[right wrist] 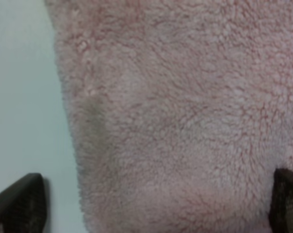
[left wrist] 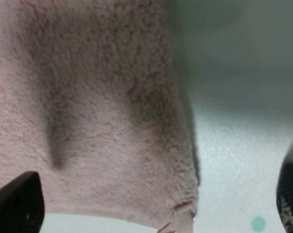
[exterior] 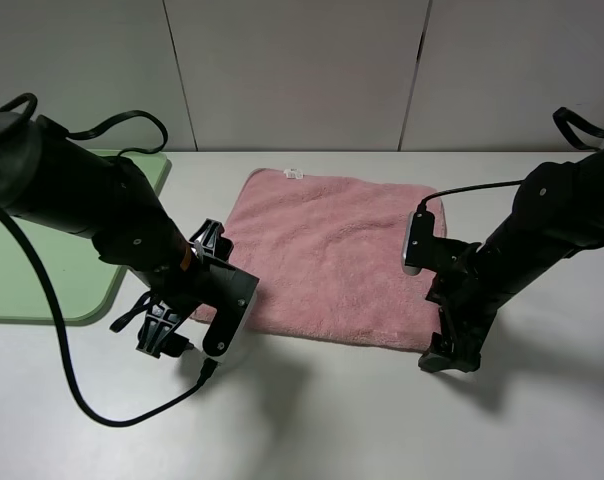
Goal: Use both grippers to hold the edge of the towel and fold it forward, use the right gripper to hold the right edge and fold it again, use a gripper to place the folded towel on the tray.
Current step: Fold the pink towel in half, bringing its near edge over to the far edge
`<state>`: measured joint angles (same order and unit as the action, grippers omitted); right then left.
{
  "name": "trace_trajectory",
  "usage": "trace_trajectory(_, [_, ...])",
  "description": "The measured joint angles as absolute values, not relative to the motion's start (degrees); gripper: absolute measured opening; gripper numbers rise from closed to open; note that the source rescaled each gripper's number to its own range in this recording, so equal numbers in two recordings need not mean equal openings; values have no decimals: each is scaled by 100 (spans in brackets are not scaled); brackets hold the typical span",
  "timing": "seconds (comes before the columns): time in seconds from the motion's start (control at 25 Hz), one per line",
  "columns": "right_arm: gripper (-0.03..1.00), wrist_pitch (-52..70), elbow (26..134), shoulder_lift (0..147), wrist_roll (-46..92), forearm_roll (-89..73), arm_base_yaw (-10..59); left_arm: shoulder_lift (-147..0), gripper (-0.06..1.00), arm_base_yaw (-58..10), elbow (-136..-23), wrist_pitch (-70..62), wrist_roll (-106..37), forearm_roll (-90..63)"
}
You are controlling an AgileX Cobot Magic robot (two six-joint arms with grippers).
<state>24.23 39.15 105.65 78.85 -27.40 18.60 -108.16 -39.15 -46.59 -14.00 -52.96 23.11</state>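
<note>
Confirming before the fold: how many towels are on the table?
1. The pink towel lies flat in the middle, right of the green tray; nothing suggests a hidden second one.

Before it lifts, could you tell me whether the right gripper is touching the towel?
Cannot tell: the right wrist view shows its fingers straddling the towel edge, but neither contact nor gap is plain.

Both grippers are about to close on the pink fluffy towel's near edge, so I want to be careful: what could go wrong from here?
1. The left gripper straddles only a corner of the pink fluffy towel. One of its fingers sits over the bare white table, so it may pinch little cloth and slip.
2. The right gripper spans more towel, so uneven holds could skew the fold.
</note>
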Motion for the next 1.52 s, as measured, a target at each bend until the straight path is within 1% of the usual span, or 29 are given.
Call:
trace_trajectory(0.08, [99, 2423, 3915, 10565, 7885, -2723, 1860, -10816, 93, -3915, -4659, -1406, -5296, 2299])
trace_trajectory(0.16, [96, 2410, 3915, 10565, 7885, -2685, 1860, -10824, 92, -3915, -4659, -1413, -5296, 2292])
trace_trajectory(0.28, [90, 2368, 3927, 10573, 7885, -2621, 1860, -10829, 84, -3915, -4659, -1425, -5296, 2277])
trace_trajectory(0.44, [88, 2336, 3927, 10573, 7885, -2603, 1860, -10848, 72, -3915, -4659, -1398, -5296, 2270])
trace_trajectory(0.6, [88, 2329, 3927, 10573, 7879, -2590, 1860, -10893, 55, -3915, -4659, -1368, -5296, 2258])
trace_trajectory(0.8, [88, 2325, 3927, 10573, 7778, -2563, 1860, -10932, 28, -3915, -4659, -1299, -5296, 2258])
trace_trajectory(0.92, [87, 2319, 3927, 10573, 7758, -2551, 1860, -10957, 18, -3915, -4659, -1266, -5296, 2258])
trace_trajectory(1.12, [87, 2302, 3927, 10573, 7757, -2501, 1860, -10957, 7, -3915, -4659, -1237, -5291, 2258])
trace_trajectory(1.2, [84, 2302, 3927, 10573, 7737, -2478, 1860, -10957, 3, -3915, -4659, -1232, -5291, 2258])
trace_trajectory(1.4, [65, 2284, 3952, 10583, 7695, -2457, 1860, -10957, 1, -3915, -4659, -1230, -5296, 2258])
trace_trajectory(1.52, [59, 2277, 3952, 10583, 7680, -2425, 1860, -10957, 1, -3915, -4659, -1230, -5296, 2258])
